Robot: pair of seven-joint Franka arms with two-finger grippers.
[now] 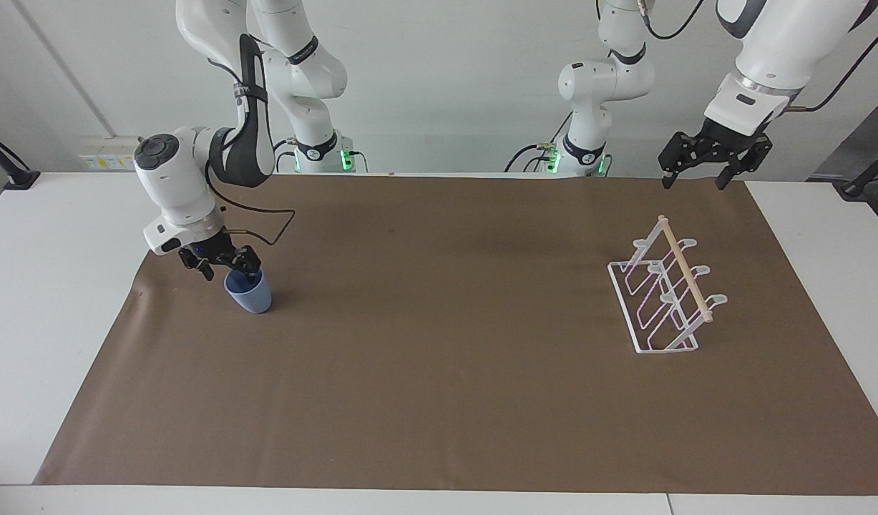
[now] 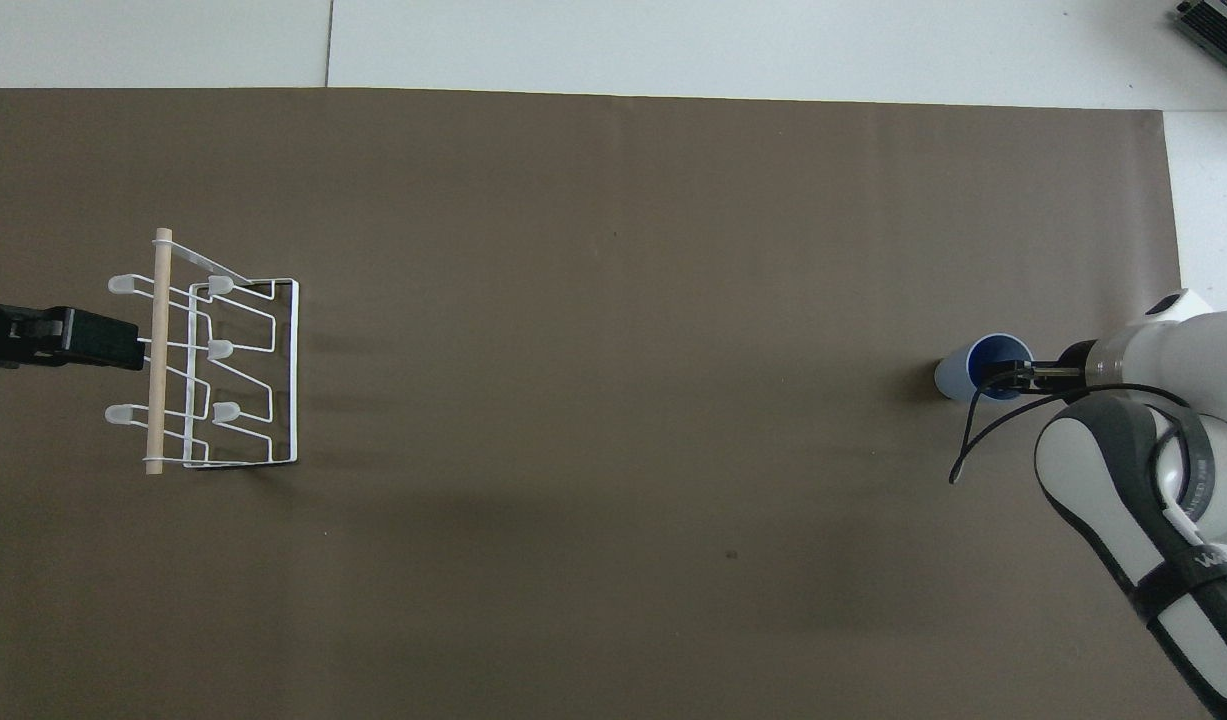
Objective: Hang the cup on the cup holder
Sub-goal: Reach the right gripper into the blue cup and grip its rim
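A white table (image 1: 52,300) stands before a plain pale wall, most of its top covered by a brown mat (image 1: 439,372). The cup (image 1: 249,292) stands upright on the mat at the right arm's end of the table, mouth up and wider at the rim than at the base. The cup holder (image 1: 664,293) rests well apart from it at the left arm's end, its wooden dowel (image 1: 685,270) slanting across the top of the white wire prongs, none of which carries anything.

The step in hand looks like the grasp of the cup. The right hand (image 1: 222,267) is down at the cup's rim on the side nearer the table's short end, its fingers spread apart and gripping nothing. From above, one finger seems to dip inside the mouth, though whether it touches the wall is hard to say. The left hand (image 1: 696,174) waits in the air near the cup holder's end of the table, its fingers likewise spread and empty.

The next move probably calls for the right hand to settle so the rim wall sits between its fingers, then clench. A light, tapered cup may tip or slide if nudged first. After that comes the lift, the carry across the table and turning the cup over onto a prong.
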